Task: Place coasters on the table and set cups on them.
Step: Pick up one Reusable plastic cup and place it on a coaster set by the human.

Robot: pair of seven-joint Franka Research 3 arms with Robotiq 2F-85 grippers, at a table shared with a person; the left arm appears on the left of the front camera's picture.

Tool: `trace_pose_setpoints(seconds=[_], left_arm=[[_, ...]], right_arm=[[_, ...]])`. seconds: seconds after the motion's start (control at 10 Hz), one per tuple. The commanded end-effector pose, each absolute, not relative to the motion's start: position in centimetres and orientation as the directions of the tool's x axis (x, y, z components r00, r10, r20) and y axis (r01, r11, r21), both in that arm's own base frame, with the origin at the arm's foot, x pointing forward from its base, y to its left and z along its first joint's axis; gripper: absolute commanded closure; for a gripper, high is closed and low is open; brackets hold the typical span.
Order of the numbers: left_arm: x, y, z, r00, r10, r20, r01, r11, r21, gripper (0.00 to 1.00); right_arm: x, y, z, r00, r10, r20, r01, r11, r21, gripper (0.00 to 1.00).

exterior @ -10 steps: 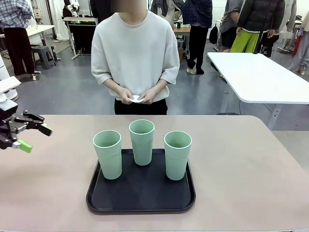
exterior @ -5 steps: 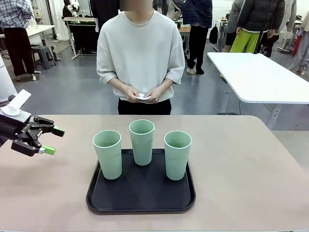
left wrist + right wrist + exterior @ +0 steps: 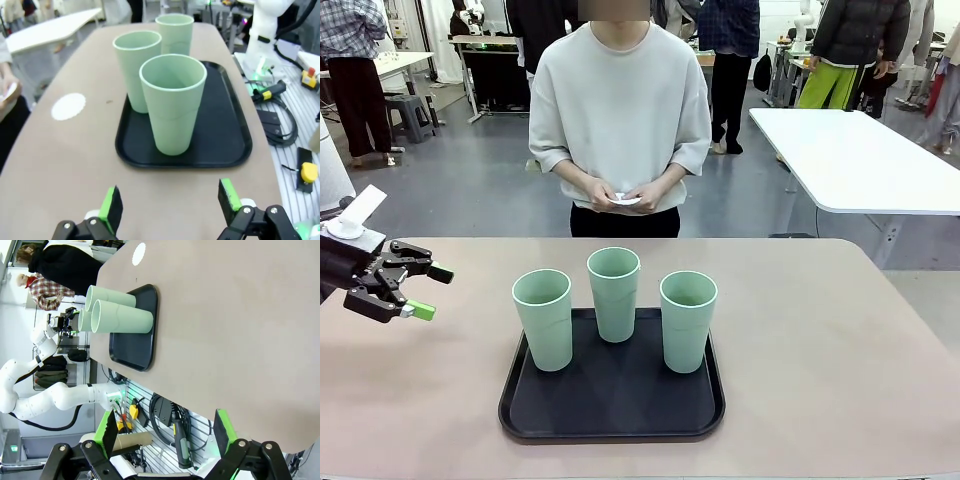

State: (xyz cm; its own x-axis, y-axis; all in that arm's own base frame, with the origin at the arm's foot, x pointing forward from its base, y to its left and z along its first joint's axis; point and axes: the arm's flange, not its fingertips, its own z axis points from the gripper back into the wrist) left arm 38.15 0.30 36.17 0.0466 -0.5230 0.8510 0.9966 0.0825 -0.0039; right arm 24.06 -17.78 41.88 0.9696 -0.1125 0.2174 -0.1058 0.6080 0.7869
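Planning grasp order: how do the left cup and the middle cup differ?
The left cup sits by the left rim of the black tray, closer to the open left gripper; the middle cup sits farther back, toward the person. From the left wrist, the left cup overlaps the middle cup. Both stand upright, same pale green tumblers.

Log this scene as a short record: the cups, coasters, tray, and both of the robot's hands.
cups: three, upright on the black tray
black tray: on the table, toward the robot's side
coasters: white, one on the table on the person's side of the tray, the rest held in the person's hands; count unclear
left hand: open, empty, over the table left of the tray
right hand: open, empty, off beside the table
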Motion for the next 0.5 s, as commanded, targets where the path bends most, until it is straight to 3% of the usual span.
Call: trace_pose_setpoints(seconds=[0.0,0.2,0.4], left_arm=[[37.8,-0.1,35.3,-0.033,-0.538,0.843,0.998,0.032,0.059,0.0],[37.5,-0.7,33.3,-0.122,-0.508,0.853,0.991,-0.008,0.137,0.0],[38.1,-0.9,32.6,-0.12,-0.473,0.873,0.99,0.003,0.138,0.0]], right_arm=[[24.2,-17.8,41.8,0.967,-0.117,0.225,-0.113,0.594,0.796,0.0],[24.2,-17.8,41.8,0.967,-0.117,0.225,-0.113,0.594,0.796,0.0],[24.2,-17.8,41.8,0.967,-0.117,0.225,-0.113,0.594,0.796,0.0]])
